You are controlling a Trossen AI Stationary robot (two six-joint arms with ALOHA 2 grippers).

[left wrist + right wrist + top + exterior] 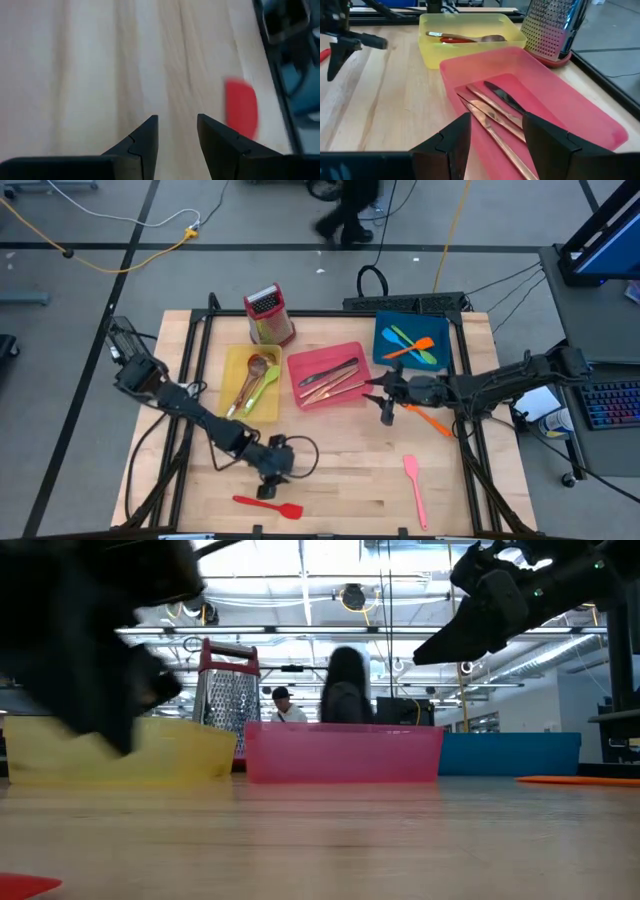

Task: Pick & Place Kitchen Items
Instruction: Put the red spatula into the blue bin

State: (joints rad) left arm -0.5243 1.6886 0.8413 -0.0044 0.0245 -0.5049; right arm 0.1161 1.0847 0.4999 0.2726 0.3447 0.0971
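Most utensils sit sorted in the yellow tray [236,360], pink tray [300,365] and blue tray [385,330]. Left on the table [340,470] near the pink tray: red spatula [268,505], pink spatula [415,490], orange utensil [432,421]. Left gripper [272,480] above the red spatula and right gripper [387,412] at the pink tray both have fingers open, empty.

no readable text, no labels, no brand marks, no numbers, no signs anywhere in view

Bare wood [340,470] mid-front passable; trays, grater [268,315] block rear.
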